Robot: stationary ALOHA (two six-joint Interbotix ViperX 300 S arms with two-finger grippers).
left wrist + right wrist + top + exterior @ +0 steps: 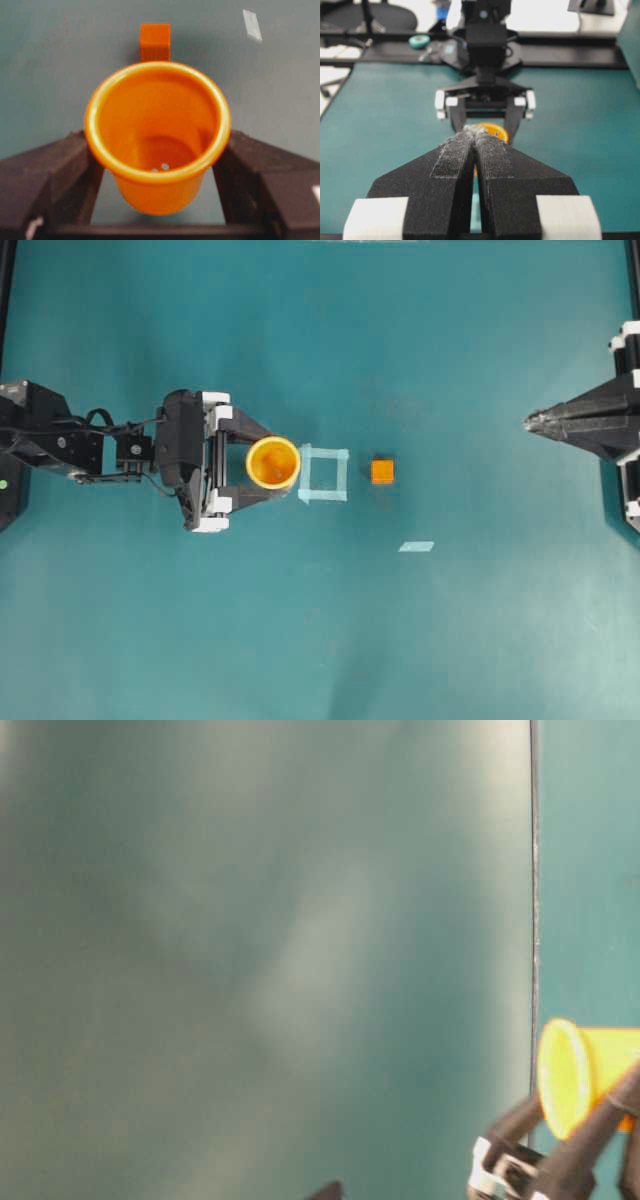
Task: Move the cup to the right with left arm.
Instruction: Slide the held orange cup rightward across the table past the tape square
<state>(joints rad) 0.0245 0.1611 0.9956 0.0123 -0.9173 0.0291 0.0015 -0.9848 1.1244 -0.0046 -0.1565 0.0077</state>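
Your left gripper (262, 462) clasps the cup (273, 462) from both sides, its fingers (45, 175) pressed under the rim, so keep that squeeze steady and carry it level toward the tape square (324, 473) just beside it on the worktop (450, 640), stopping short of the orange cube (382, 471). The cup looks empty, and far across, the right gripper (530, 421) sits pinched together

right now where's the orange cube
In the overhead view the orange cube sits right of centre, just right of the tape square, apart from it.
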